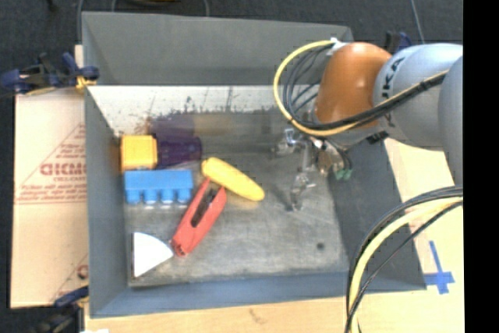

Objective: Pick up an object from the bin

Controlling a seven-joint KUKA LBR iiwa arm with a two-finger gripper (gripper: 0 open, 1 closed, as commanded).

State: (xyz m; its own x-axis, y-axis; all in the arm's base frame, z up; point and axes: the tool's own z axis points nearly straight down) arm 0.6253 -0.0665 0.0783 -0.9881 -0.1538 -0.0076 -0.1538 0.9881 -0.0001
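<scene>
Six things crowd the left half of the bin (234,51); the claw (299,189) stands over bare floor just right of the yellow oblong piece (232,178), spread or pressed together I cannot tell.

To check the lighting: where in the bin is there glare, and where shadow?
Camera view: glare whitens the back wall; the left wall is darker, in shade; the purple thing under the back wall looks dim; the white wedge is brightly lit.

Too blurred at the pincer (299,187) to resolve detail. Hidden in part: purple block (178,146) behind the yellow block (138,152), red tool's (196,221) upper end beneath the yellow banana shape (232,178).
</scene>
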